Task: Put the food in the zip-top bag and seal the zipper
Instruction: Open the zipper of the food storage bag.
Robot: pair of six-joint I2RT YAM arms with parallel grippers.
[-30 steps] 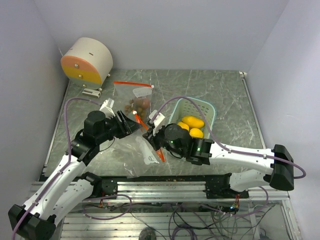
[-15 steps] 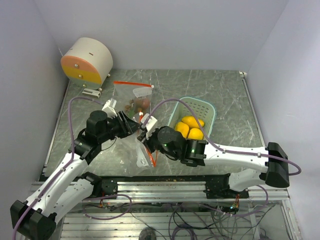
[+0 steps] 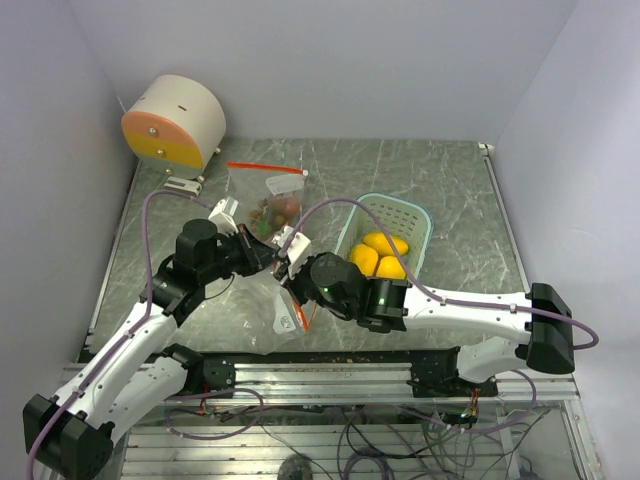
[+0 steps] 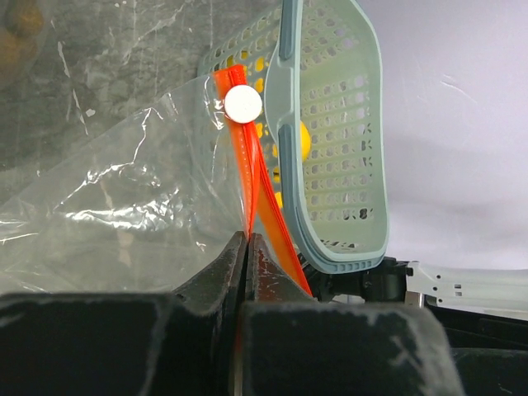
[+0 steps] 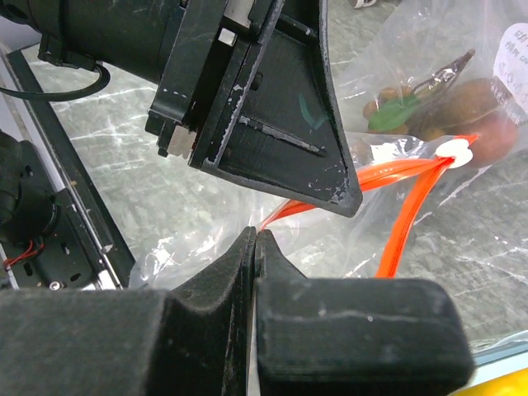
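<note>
The bag point(image 4: 124, 181) is thin clear plastic film, glossy and creased, with a smooth orange plastic zipper point(image 4: 252, 190) and a matt white slider point(image 4: 242, 105); the basket point(image 4: 338, 124) is pale teal moulded plastic with a dull satin finish, and the fruits point(image 3: 385, 243) in it look smooth-skinned. The left gripper point(image 4: 247, 238) and right gripper point(image 5: 254, 235) have matt black plastic fingers, finely ridged and flecked with pale scuffs, on arms point(image 3: 470, 305) with glossy white shells. The table point(image 3: 450, 190) is a dark green marbled surface with a faint sheen, edged by a bare metal rail point(image 3: 300, 372).
</note>
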